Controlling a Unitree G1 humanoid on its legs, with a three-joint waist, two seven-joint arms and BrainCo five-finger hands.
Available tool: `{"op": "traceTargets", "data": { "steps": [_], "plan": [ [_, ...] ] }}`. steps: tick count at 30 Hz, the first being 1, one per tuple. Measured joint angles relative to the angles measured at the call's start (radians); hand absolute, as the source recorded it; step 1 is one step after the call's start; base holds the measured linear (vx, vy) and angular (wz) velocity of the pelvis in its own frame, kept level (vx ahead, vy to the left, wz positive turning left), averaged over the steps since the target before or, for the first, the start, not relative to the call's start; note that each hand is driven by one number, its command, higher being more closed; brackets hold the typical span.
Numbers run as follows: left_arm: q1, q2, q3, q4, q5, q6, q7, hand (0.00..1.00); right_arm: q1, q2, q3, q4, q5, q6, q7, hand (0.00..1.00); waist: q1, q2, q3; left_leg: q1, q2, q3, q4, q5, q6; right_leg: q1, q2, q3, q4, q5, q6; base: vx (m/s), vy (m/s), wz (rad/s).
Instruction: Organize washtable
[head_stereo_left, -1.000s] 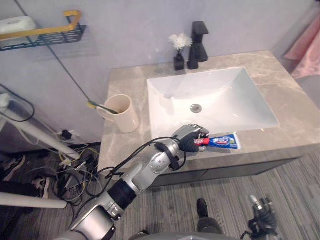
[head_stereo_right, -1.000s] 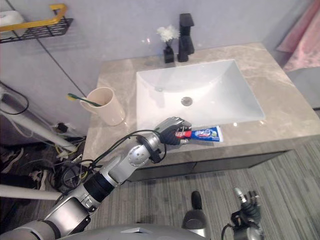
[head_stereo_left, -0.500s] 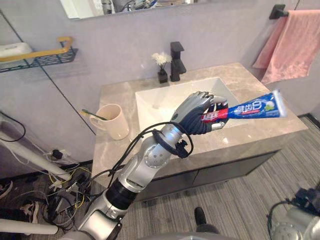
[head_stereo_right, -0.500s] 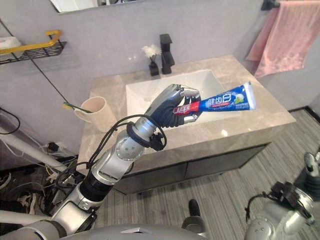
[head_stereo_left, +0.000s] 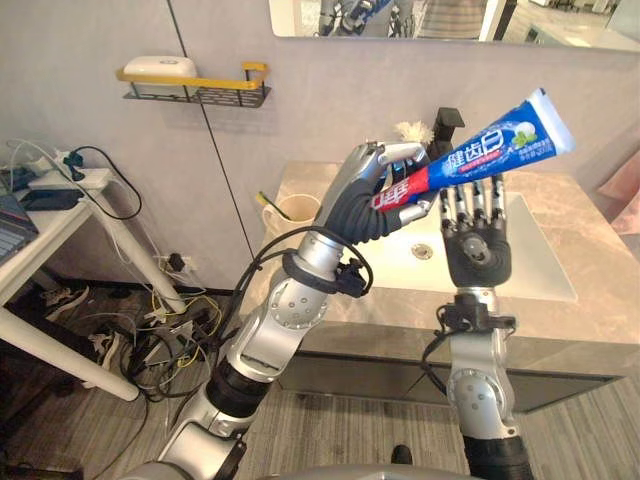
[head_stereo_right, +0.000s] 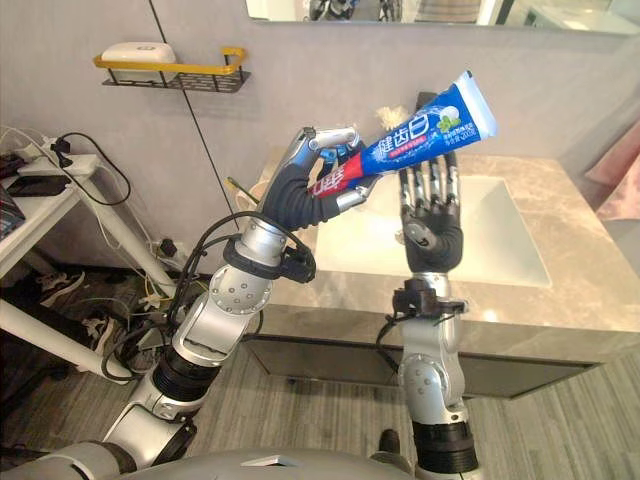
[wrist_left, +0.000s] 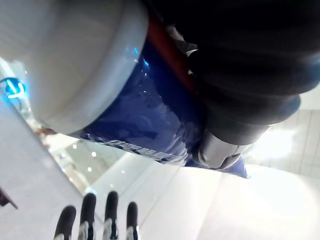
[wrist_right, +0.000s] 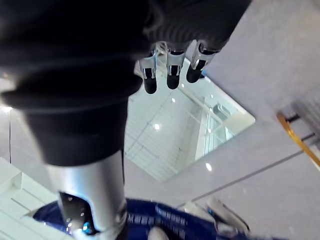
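CHANGE: tube is off the worktop, now raised above the sink | LEFT hand: curled round its cap end | RIGHT hand: risen beside tube, fingers straight, empty | NEXT: expect a handover, or placement in the cup.

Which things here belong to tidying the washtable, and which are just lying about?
Job: toothpaste tube in the left hand, right hand open beside it, cup with toothbrush, washtable.
Lying about: wall shelf, white side table, pink towel.

One toothpaste tube; one cup
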Motion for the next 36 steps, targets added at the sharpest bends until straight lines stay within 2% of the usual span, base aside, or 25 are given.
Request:
{"op": "traceTargets", "data": {
  "steps": [9, 17, 31, 32, 36],
  "plan": [
    [0.011, -0.003, 0.032, 0.007, 0.001, 0.005, 0.048, 1.00, -0.066, -0.027, 0.094, 0.003, 0.117, 0.016, 0.017, 0.00, 0.002, -0.005, -0.005, -0.014, 0.000, -0.032, -0.011, 0.021, 0.001, 0.003, -0.002, -0.034, 0.000, -0.003, -0.005, 0.00, -0.007, 0.10],
    [0.059, -0.003, 0.033, 0.044, 0.004, 0.009, 0.049, 1.00, -0.116, -0.042, 0.165, 0.003, 0.145, 0.017, 0.019, 0.00, 0.001, -0.005, -0.005, -0.013, 0.000, -0.042, -0.027, 0.033, -0.001, 0.005, -0.001, -0.047, 0.000, -0.005, -0.006, 0.00, -0.006, 0.04],
    [0.092, -0.003, -0.008, 0.046, 0.019, 0.008, 0.037, 1.00, -0.195, -0.064, 0.167, 0.050, 0.155, 0.016, 0.009, 0.00, 0.010, -0.006, -0.007, -0.015, 0.000, -0.044, -0.028, 0.034, -0.001, 0.004, -0.001, -0.049, 0.000, -0.004, -0.006, 0.00, 0.000, 0.00],
    [0.093, -0.003, -0.020, 0.046, 0.019, 0.006, 0.033, 1.00, -0.195, -0.065, 0.168, 0.052, 0.154, 0.016, 0.009, 1.00, 0.012, -0.006, -0.007, -0.017, 0.000, -0.046, -0.028, 0.034, -0.001, 0.003, -0.001, -0.051, 0.000, -0.004, -0.006, 0.00, -0.003, 0.04],
    [0.102, -0.003, -0.028, 0.062, 0.018, 0.003, 0.023, 1.00, -0.195, -0.074, 0.168, 0.052, 0.154, 0.017, 0.003, 1.00, 0.014, -0.005, -0.009, -0.018, 0.001, -0.047, -0.028, 0.035, -0.001, 0.003, -0.001, -0.053, 0.000, -0.004, -0.006, 0.00, -0.001, 0.01]
  ]
}}
